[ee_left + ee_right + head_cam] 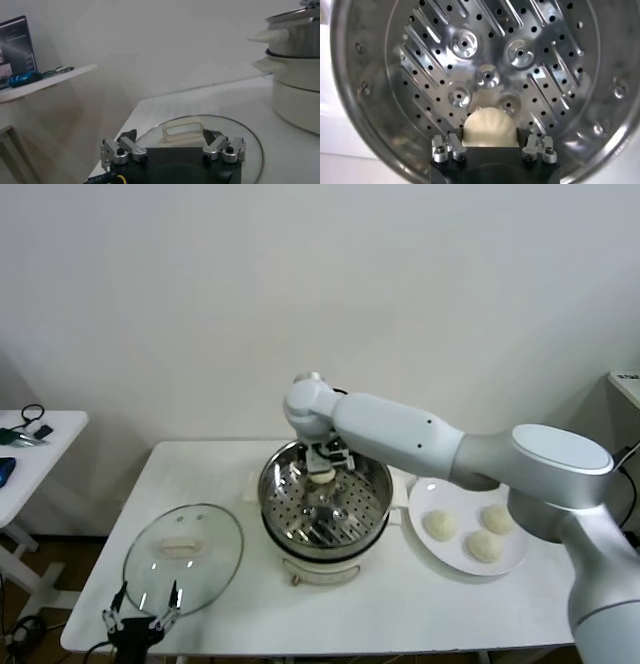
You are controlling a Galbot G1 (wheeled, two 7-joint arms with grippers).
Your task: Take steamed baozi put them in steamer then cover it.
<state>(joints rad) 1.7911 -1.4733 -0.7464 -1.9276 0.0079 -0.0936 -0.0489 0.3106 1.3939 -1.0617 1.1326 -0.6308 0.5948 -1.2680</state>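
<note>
Right wrist view looks straight down into the steamer (pixel 470 60), whose perforated steel floor holds nothing yet; the right gripper (pixel 491 148) hangs above it, its fingers closed against the sides of one steamed baozi (pixel 488 130). Head view shows three more buns (pixel 484 545) lying on a white plate (pixel 430 552) just beside the pot (toward the robot's right). On the table (pixel 400 614), the cover (pixel 183 558) lies flat, and the left gripper (pixel 141 608) waits at its near edge, fingers spread and holding nothing.
</note>
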